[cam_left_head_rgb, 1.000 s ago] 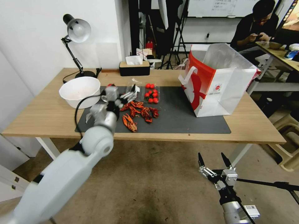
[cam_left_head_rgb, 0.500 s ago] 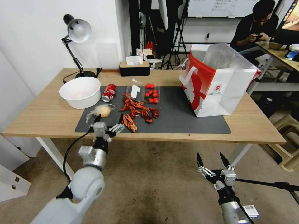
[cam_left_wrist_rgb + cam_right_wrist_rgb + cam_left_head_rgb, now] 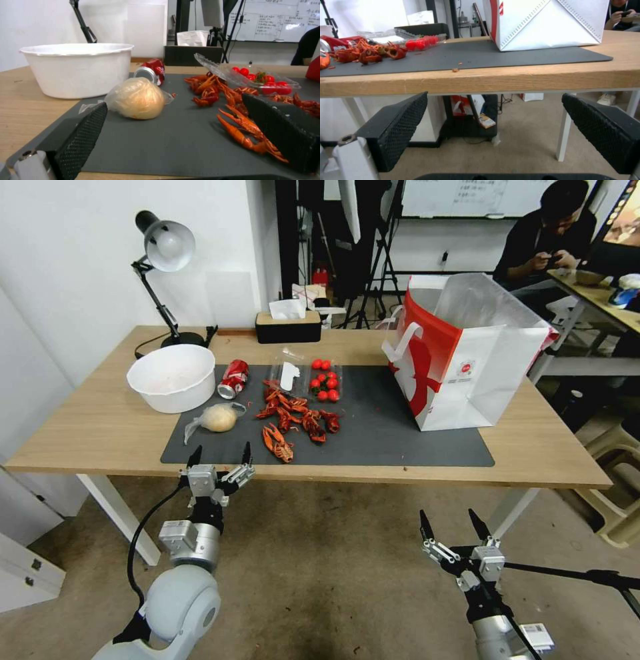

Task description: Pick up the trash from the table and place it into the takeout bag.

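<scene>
A: Biggest risk imo: the left gripper [image 3: 219,455] sits at the table's [image 3: 100,433] front edge, fingers spread wide, nothing in them. The bagged bun [image 3: 219,417] is just past it on the mat [image 3: 400,440]. Push in low and that round thing probably rolls away.

B: Agreed. The soda can [image 3: 233,378] lies on its side further back beside the white bowl [image 3: 171,377], so it could roll too. The crawfish shells [image 3: 293,420] are loose. The takeout bag [image 3: 467,367] stands way over at the right end. Right gripper [image 3: 448,527] hangs below the table, also wide.
</scene>
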Robot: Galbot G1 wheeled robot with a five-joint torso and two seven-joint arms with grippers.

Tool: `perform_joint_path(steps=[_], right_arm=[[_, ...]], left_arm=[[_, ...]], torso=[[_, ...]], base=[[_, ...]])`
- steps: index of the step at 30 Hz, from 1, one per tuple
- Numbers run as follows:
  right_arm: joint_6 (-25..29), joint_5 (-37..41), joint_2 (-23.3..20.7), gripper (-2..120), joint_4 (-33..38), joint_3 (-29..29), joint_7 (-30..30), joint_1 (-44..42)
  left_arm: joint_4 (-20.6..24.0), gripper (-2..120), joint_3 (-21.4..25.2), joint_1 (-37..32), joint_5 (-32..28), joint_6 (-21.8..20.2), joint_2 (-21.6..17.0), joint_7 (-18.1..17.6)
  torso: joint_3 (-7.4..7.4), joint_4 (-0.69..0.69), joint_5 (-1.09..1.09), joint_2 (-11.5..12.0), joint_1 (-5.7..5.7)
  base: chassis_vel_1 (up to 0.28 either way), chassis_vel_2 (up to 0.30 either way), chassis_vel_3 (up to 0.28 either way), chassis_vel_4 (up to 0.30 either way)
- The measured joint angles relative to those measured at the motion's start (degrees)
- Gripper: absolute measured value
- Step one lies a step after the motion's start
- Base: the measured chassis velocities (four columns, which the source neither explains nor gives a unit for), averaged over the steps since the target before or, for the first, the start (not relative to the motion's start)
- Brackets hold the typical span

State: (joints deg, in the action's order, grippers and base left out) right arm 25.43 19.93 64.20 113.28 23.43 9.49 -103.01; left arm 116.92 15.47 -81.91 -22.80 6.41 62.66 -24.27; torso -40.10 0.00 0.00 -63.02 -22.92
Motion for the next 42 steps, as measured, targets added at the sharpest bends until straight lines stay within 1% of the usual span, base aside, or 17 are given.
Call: perform_joint_path(steps=[6, 8, 10, 13, 14, 17, 18, 23, 26, 27, 30, 31, 34, 35, 37, 41, 42], right_arm=[[0.2, -0.1, 0.1, 100, 0.2, 0.0, -0.1, -0.2], [0.2, -0.1, 0.2, 100, 0.3, 0.0, -0.2, -0.2], [0.2, -0.1, 0.2, 100, 0.3, 0.0, -0.2, -0.2], [0.2, -0.2, 0.2, 100, 0.5, 0.3, -0.2, -0.4], [0.2, -0.2, 0.2, 100, 0.5, 0.3, -0.2, -0.4], [0.2, -0.2, 0.3, 100, 0.5, 0.6, -0.2, -0.5], [0.2, -0.2, 0.3, 100, 0.5, 0.6, -0.2, -0.5], [0.2, -0.2, 0.4, 100, 0.3, 0.9, -0.2, -0.5], [0.2, -0.1, 0.6, 100, 0.0, 1.1, -0.2, -0.4], [0.2, -0.1, 0.6, 100, 0.0, 1.1, -0.2, -0.4], [0.2, 0.0, 0.7, 100, -0.4, 1.1, -0.2, -0.2], [0.2, 0.0, 0.7, 100, -0.4, 1.1, -0.2, -0.2], [0.2, 0.0, 0.7, 100, -0.7, 1.0, -0.1, 0.0], [0.2, 0.0, 0.7, 100, -0.7, 1.0, -0.1, 0.0], [0.2, 0.0, 0.7, 100, -0.7, 0.9, -0.1, 0.1], [0.1, 0.0, 0.7, 100, -0.8, 0.8, -0.1, 0.2], [0.1, 0.0, 0.7, 100, -0.8, 0.8, -0.1, 0.2]], left_arm=[[-1.4, 100, 0.1, 2.0, -0.5, -0.1, -0.9, 0.3], [-3.3, 100, -0.1, 4.7, -1.3, 0.3, -1.9, 1.2], [-3.5, 100, -0.2, 5.1, -1.5, 0.3, -2.1, 1.3], [-6.9, 100, -1.9, 11.4, -3.2, -2.4, -4.1, 2.0], [-6.9, 100, -1.9, 11.4, -3.2, -2.4, -4.1, 2.0], [-10.1, 100, -3.8, 16.9, -4.9, -5.3, -5.0, 1.9], [-10.1, 100, -3.8, 16.9, -4.9, -5.3, -5.0, 1.9], [-13.3, 100, -5.3, 21.1, -6.4, -8.0, -5.3, 0.9], [-16.8, 100, -6.2, 23.5, -6.7, -10.0, -5.3, 0.8], [-16.8, 100, -6.2, 23.5, -6.7, -10.0, -5.3, 0.8], [-17.9, 100, -6.3, 24.4, -8.6, -12.9, -5.7, 1.2], [-17.9, 100, -6.3, 24.4, -8.6, -12.9, -5.7, 1.2], [-18.5, 100, -6.2, 25.3, -9.7, -15.4, -6.2, 1.2], [-18.5, 100, -6.2, 25.3, -9.7, -15.4, -6.2, 1.2], [-18.5, 100, -6.2, 25.9, -11.4, -17.1, -6.4, 1.2], [-18.9, 98, -6.3, 26.4, -12.1, -17.5, -6.4, 1.3], [-19.1, 95, -6.3, 26.6, -12.3, -17.5, -6.4, 1.3]], torso=[[0.0, 0.0, 0.0, 0.0, 0.0], [0.0, 0.0, 0.0, 0.0, 0.0], [0.0, 0.0, -0.01, 0.0, 0.0], [0.0, -0.01, -0.01, 0.0, 0.0], [0.0, -0.01, -0.01, 0.0, 0.0], [-0.01, -0.01, -0.01, 0.0, 0.0], [-0.01, -0.01, -0.01, 0.0, 0.0], [-0.01, -0.01, -0.01, 0.0, 0.0], [-0.01, 0.0, 0.0, 0.0, 0.0], [-0.01, 0.0, 0.0, 0.0, 0.0], [0.0, 0.01, 0.0, 0.0, 0.0], [0.0, 0.01, 0.0, 0.0, 0.0], [0.0, 0.0, 0.0, 0.0, 0.0], [0.0, 0.0, 0.0, 0.0, 0.0], [0.0, 0.0, 0.0, 0.0, 0.0], [0.0, 0.0, 0.0, 0.0, 0.0], [0.0, 0.0, 0.0, 0.0, 0.0]], base=[[0.0, 0.0, 0.0, 0.0], [0.0, 0.0, 0.0, 0.0], [0.0, 0.0, 0.0, 0.0], [0.0, 0.0, 0.0, 0.0], [0.0, 0.0, 0.0, 0.0], [0.0, 0.0, 0.0, 0.0], [0.0, 0.0, 0.0, 0.0], [0.0, 0.0, 0.0, 0.0], [0.0, 0.0, 0.0, 0.0], [0.0, 0.0, 0.0, 0.0], [0.0, 0.0, 0.0, 0.0], [0.0, 0.0, 0.0, 0.0], [0.0, 0.0, 0.0, 0.0], [0.0, 0.0, 0.0, 0.0], [0.0, 0.0, 0.0, 0.0], [0.0, 0.0, 0.0, 0.0], [0.0, 0.0, 0.0, 0.0]])
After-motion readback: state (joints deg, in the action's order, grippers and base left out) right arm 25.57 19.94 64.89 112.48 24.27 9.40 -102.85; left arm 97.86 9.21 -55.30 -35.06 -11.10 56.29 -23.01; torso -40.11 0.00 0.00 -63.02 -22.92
